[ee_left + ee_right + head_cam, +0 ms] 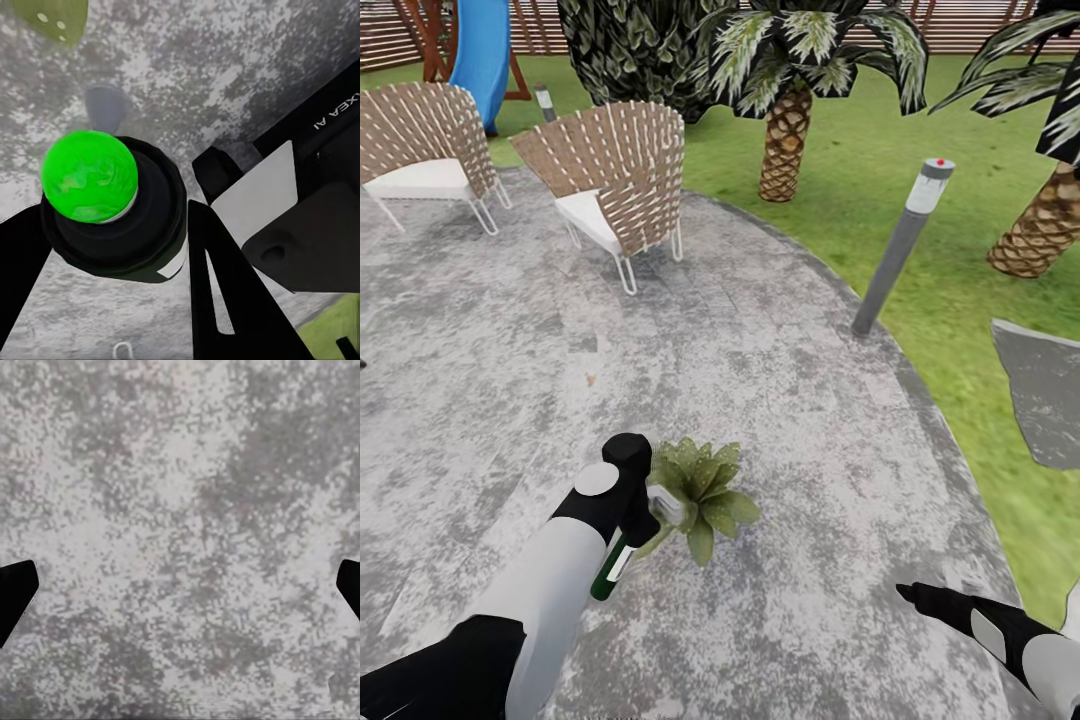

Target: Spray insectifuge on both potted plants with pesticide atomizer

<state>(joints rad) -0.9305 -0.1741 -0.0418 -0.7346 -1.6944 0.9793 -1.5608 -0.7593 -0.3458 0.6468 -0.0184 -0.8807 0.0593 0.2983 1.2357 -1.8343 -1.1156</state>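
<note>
Left gripper (645,505) is clamped around the pesticide atomizer (622,553), bottle tilted with its white spray head right against the leaves of a potted plant (705,490) on the grey paved patio (760,330). Right gripper (180,585) hangs low over bare paving, fingers spread wide, holding nothing. Two wicker chairs (615,175) and a grey bollard lamp (905,245) stand well apart from the plant.

The head view looks forward and down from above over the patio (740,330), far enough to take in lawn (880,170) beyond. The left wrist view sits very near, looking along its fingers (217,300) at paving. The right wrist view faces that same mottled paving, also close.
</note>
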